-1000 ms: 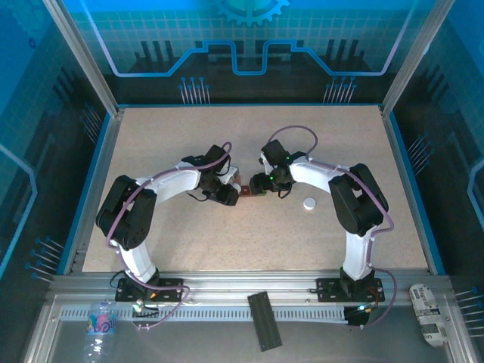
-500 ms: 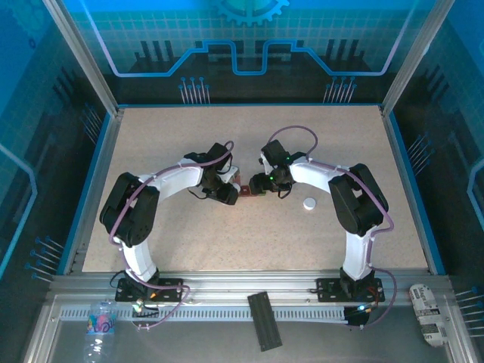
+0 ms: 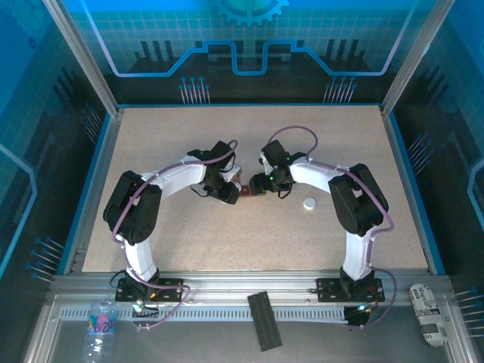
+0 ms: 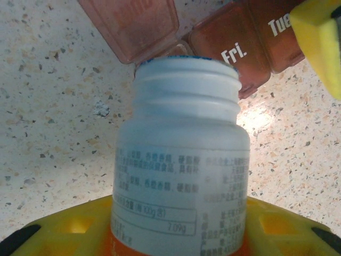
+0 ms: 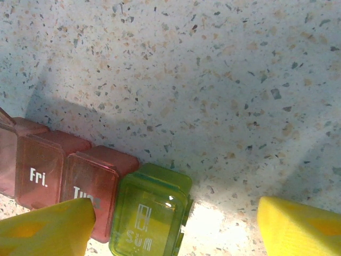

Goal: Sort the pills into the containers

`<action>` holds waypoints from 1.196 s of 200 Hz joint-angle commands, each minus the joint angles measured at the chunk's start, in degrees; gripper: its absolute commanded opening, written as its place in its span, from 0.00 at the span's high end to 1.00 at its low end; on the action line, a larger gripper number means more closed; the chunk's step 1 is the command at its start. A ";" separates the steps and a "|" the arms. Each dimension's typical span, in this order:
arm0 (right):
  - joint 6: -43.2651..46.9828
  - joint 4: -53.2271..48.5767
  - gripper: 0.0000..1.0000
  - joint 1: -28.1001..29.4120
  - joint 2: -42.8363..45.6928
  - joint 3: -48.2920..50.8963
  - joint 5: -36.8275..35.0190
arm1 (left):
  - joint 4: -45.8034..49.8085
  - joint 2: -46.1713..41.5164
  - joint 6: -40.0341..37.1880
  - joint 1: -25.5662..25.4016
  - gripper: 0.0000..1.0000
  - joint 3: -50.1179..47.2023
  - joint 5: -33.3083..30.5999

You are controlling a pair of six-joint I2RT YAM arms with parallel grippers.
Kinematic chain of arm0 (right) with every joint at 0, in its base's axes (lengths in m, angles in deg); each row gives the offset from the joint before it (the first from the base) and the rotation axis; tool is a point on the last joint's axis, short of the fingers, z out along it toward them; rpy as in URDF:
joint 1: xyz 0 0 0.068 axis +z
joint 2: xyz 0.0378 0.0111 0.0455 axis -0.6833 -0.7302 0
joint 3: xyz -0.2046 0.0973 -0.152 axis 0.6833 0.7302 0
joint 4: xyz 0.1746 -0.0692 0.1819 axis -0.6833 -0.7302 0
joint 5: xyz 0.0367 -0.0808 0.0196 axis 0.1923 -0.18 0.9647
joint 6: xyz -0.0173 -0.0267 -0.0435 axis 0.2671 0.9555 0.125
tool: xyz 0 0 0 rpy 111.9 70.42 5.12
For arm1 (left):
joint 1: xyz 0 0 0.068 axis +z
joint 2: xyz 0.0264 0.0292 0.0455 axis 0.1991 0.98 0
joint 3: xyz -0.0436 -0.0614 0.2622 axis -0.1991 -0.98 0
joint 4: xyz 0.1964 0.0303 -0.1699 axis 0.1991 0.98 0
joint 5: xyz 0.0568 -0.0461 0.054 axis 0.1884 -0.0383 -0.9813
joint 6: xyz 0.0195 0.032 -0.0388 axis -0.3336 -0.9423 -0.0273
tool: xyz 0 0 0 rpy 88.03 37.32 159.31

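tipping the white bottle (image 4: 181, 160), gripped tight in the left pincer (image 3: 229, 193), toward the containers (image 4: 234, 50) in the middle of the counter (image 5: 213, 80), one red lid (image 4: 130, 24) up. with the right pincer (image 5: 176, 224) wide open by the green end (image 5: 149, 213), gripping nothing, maybe just touching it. best tipped slowly, mouth over the open box, so nothing spills.

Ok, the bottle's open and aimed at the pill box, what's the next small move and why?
Probably tip the bottle slightly further with the left gripper: its uncapped mouth sits at the one compartment of the containers whose lid is raised, while the Fri. compartment beside it is shut.
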 commanded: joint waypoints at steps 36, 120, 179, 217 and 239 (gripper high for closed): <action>-0.44 -1.60 0.19 0.80 -0.91 0.95 -0.50 | 4.02 2.18 -1.98 -0.94 1.00 3.17 -2.05; -0.54 -1.51 0.19 0.76 -0.96 0.95 -0.56 | 5.87 2.00 -2.33 -1.70 1.00 3.96 -3.97; -0.59 -1.51 0.19 0.81 -1.05 0.99 -0.51 | 7.30 1.44 -2.86 -1.81 1.00 6.13 -4.28; -0.58 -1.45 0.19 0.79 -1.08 0.95 -0.45 | 7.87 2.26 -2.99 -1.83 1.00 6.58 -4.45; -0.65 -1.42 0.19 0.80 -1.06 0.95 -0.50 | 8.39 2.77 -3.08 -1.83 1.00 6.82 -4.67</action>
